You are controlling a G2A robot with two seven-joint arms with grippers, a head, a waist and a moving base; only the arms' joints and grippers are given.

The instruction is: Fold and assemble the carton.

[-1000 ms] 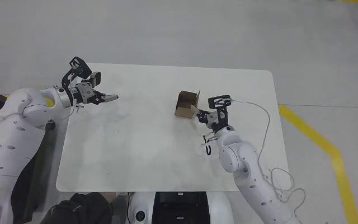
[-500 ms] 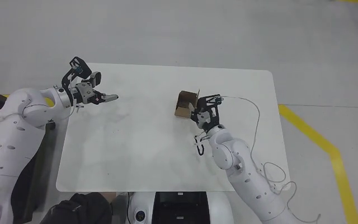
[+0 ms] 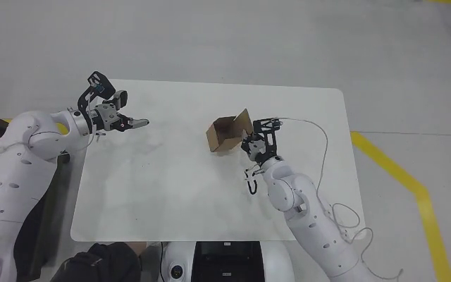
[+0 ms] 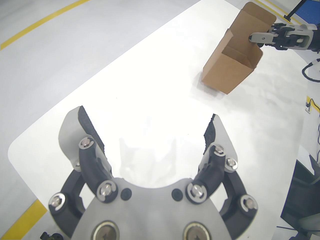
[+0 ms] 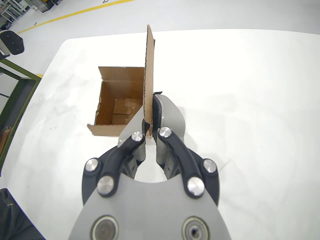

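Observation:
The brown carton (image 3: 225, 134) sits right of the white table's (image 3: 176, 190) middle. It is tipped onto one bottom edge with its top open (image 4: 232, 73). Folded bottom flaps show inside it (image 5: 120, 101). One tall flap (image 5: 148, 76) stands upright, and my right gripper (image 5: 149, 106) is shut on the lower part of that flap. In the top view the right gripper (image 3: 248, 144) is at the carton's right side, and in the left wrist view (image 4: 257, 38) it pinches the flap. My left gripper (image 3: 137, 123) hangs open over the table's left part, far from the carton, with nothing between its fingers (image 4: 147, 123).
A black cable loop (image 3: 251, 185) hangs beside the right arm above the table. A thin white cable (image 3: 324, 141) arcs over the table's right side. Bare tabletop lies between the left gripper and the carton.
The right gripper moved in to the carton and closed on its flap. The carton then shifted left and tipped up. The left arm has kept still.

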